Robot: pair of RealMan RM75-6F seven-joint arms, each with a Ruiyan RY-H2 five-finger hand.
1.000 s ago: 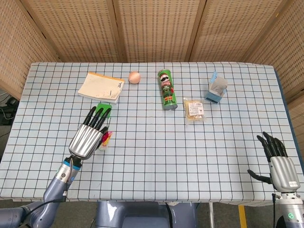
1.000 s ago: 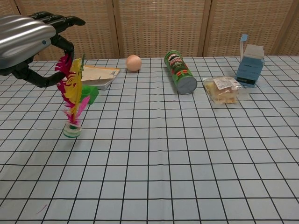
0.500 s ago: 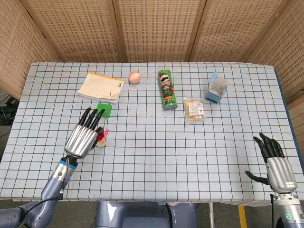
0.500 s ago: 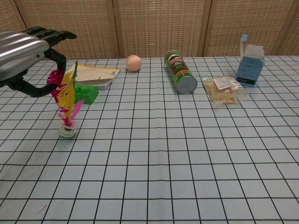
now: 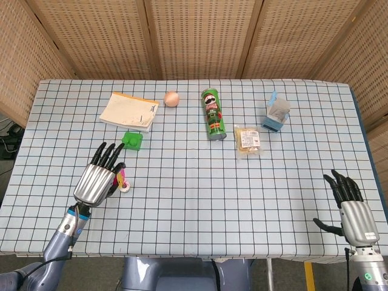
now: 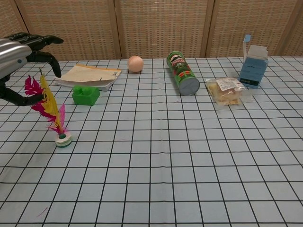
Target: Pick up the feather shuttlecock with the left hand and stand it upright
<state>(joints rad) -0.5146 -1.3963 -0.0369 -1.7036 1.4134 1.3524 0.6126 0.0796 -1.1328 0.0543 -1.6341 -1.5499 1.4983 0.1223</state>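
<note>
— Where's my left hand?

— Over the feather shuttlecock, near the table's left edge. Its fingers curl around the feather tops; I can't tell whether they pinch them or merely cage them.

— And the shuttlecock?

— Base on the cloth, feathers leaning slightly left.

— So?

— I'd nudge it vertical, then spread the fingers slowly and lift straight up, brushing nothing. My right hand rests open at the near right corner.
</note>
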